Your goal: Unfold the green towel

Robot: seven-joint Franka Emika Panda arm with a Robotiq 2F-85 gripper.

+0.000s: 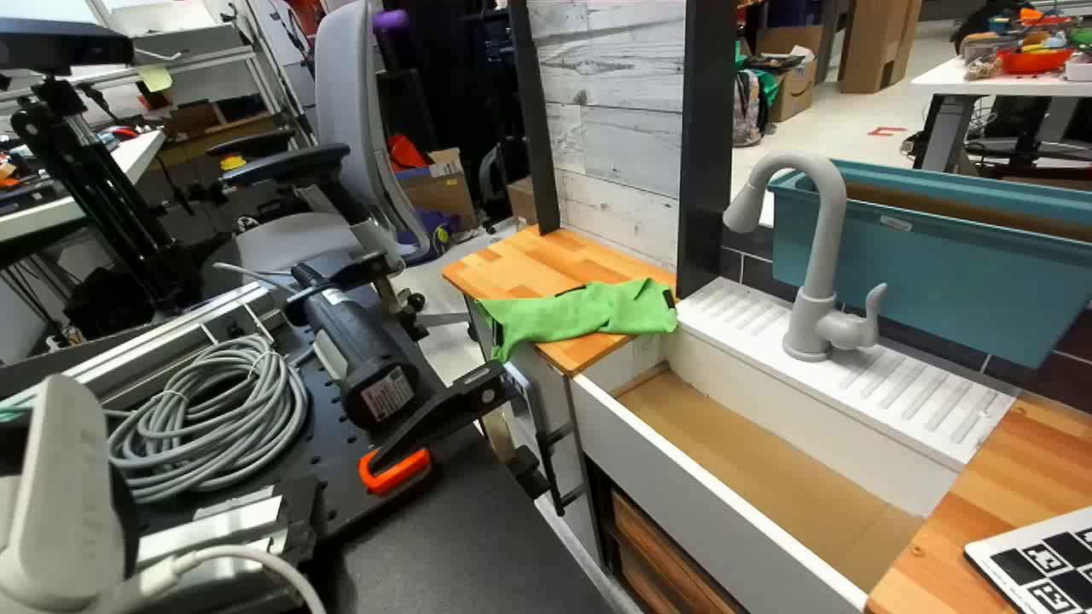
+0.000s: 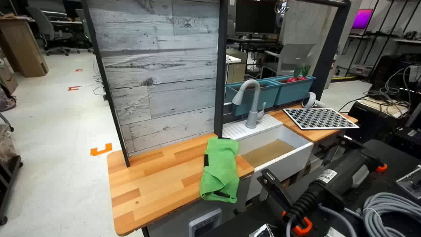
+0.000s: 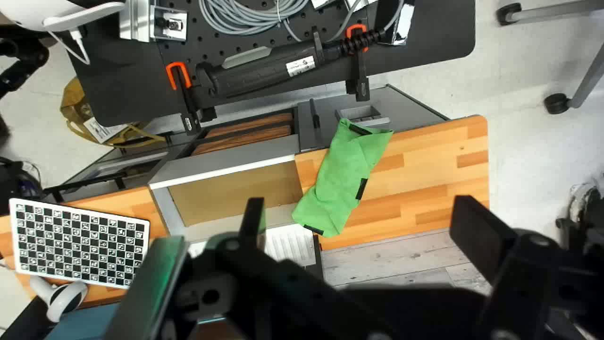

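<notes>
Wooden counter lies below the gripper, in two sections with a white sink between them; one section shows mostly in the gap between the spread fingers. Green towel lies folded on that section, seen in the gap, nearer the finger on the wrist view's left and well apart from both, its far end hanging over the counter edge ahead of the fingertips. Checkered board lies on the other section, outside the gripper's span beyond that finger, with a white controller just beside it.
</notes>
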